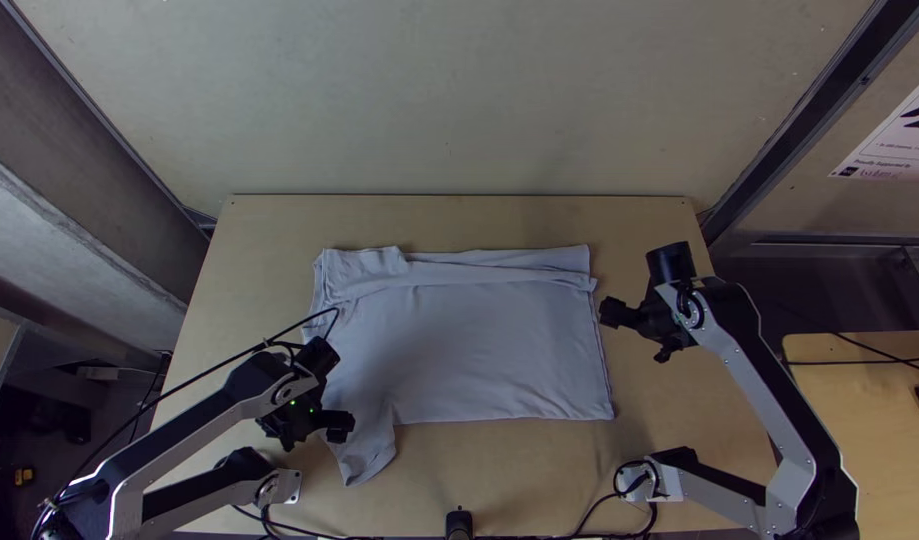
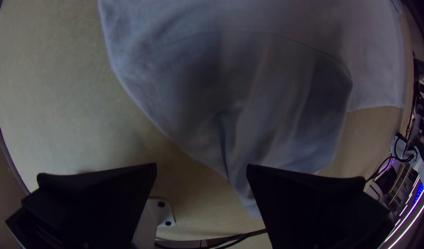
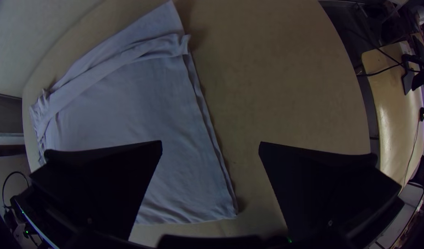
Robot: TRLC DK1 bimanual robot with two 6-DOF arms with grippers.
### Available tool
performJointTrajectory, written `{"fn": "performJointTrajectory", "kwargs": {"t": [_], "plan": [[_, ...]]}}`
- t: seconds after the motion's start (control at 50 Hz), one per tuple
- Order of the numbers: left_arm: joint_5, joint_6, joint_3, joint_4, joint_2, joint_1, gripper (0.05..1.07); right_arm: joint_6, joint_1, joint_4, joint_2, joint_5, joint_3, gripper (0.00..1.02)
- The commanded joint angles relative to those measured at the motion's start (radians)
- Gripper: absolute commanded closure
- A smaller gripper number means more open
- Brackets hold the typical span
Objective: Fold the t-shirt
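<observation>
Clearly wide-open end effectors, left (image 1: 316, 435) and right (image 1: 640, 332)

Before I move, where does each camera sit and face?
Top: high over the table's near edge, facing steeply down at the t-shirt; left arm and right arm show.
Left wrist: on that wrist, facing the t-shirt's near left part; left claw shows.
Right wrist: on that wrist, facing the t-shirt's right edge; right claw shows.
Top and right views share that edge.
</observation>
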Motion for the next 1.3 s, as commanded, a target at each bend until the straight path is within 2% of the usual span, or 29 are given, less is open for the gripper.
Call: {"fn": "performJointTrajectory", "kwargs": {"t": [0.0,0.22,0.32,0.44,0.54,0.76,1.02,1.18,1.28], "plan": [[-0.010,-0.017,-0.029,0.017,0.042,-0.015,0.27,0.014,0.013,0.006,0.016,-0.005,-0.030,0.10],[-0.030,0.010,-0.037,0.089,0.082,-0.034,0.56,0.014,0.013,0.011,0.021,-0.013,-0.040,0.10],[-0.030,0.029,-0.041,0.121,0.102,-0.034,0.75,0.012,0.013,0.011,0.021,-0.016,-0.044,0.10],[-0.028,0.050,-0.050,0.142,0.125,-0.034,0.80,0.006,0.011,0.011,0.021,-0.018,-0.044,0.10],[-0.031,0.072,-0.047,0.149,0.131,-0.031,1.05,0.000,0.010,0.011,0.021,-0.019,-0.056,0.10],[-0.033,0.099,-0.040,0.141,0.081,0.012,1.04,-0.009,0.076,-0.024,0.013,-0.038,-0.145,0.15],[-0.033,0.164,-0.014,0.135,0.018,0.121,1.04,-0.087,0.094,-0.167,0.094,-0.045,-0.192,0.15],[-0.033,0.179,-0.004,0.135,0.006,0.146,1.04,-0.123,0.103,-0.196,0.151,-0.113,-0.246,0.15],[-0.033,0.179,-0.006,0.133,0.001,0.146,1.04,-0.132,0.122,-0.185,0.187,-0.127,-0.275,0.15]]}}
